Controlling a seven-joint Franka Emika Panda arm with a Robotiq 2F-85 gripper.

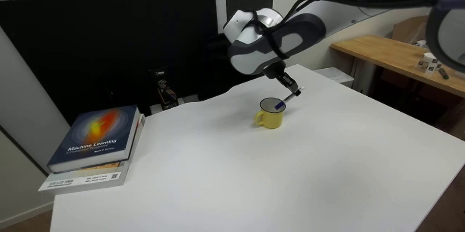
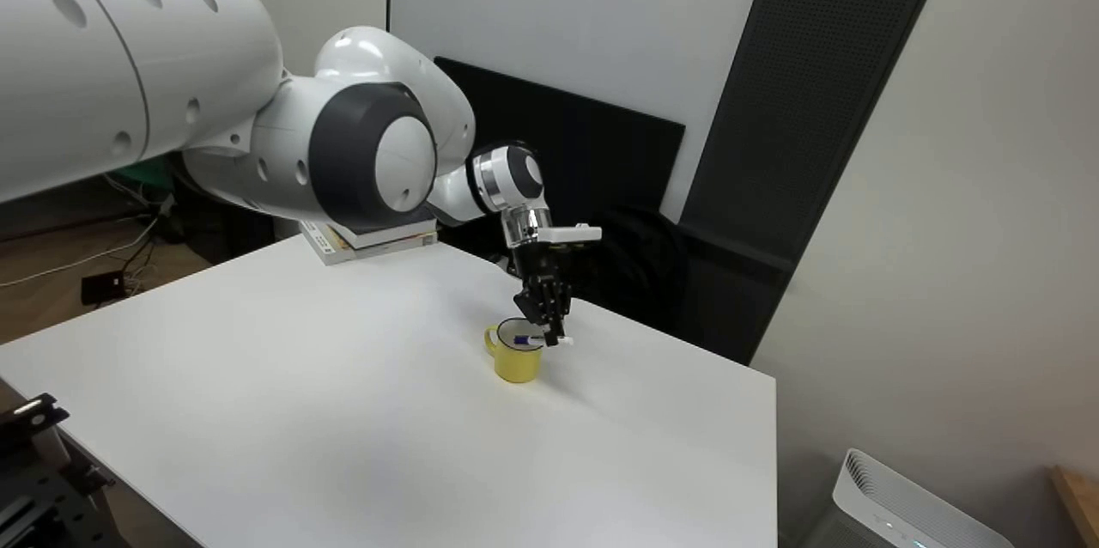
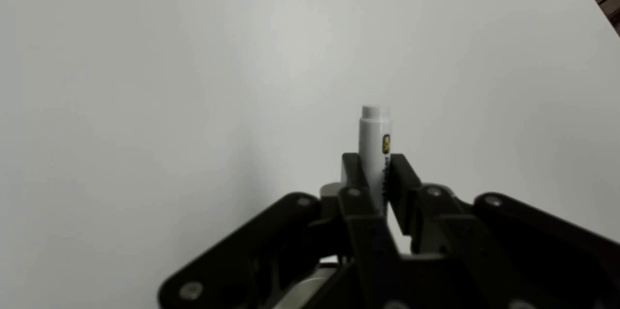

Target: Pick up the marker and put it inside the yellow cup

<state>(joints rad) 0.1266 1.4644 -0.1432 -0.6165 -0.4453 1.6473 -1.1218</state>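
Observation:
The yellow cup (image 1: 273, 120) stands upright on the white table in both exterior views (image 2: 517, 368), its handle on the side away from my gripper. My gripper (image 1: 298, 92) is shut on the marker (image 1: 289, 98) by its whitish barrel, just beside and above the cup's rim. The marker is tilted, and its dark blue end reaches over the cup's mouth; I cannot tell how deep it sits. In the wrist view the marker's white end (image 3: 375, 130) sticks out past the fingertips (image 3: 375, 166). A bit of the cup (image 3: 310, 285) shows behind the fingers; the rest is hidden.
A stack of books (image 1: 98, 141) lies at the table's edge, also seen in an exterior view behind the arm (image 2: 378, 240). The white table (image 1: 225, 174) ends close behind the cup, with a black panel (image 1: 109, 43) beyond. A wooden side table (image 1: 392, 55) stands apart.

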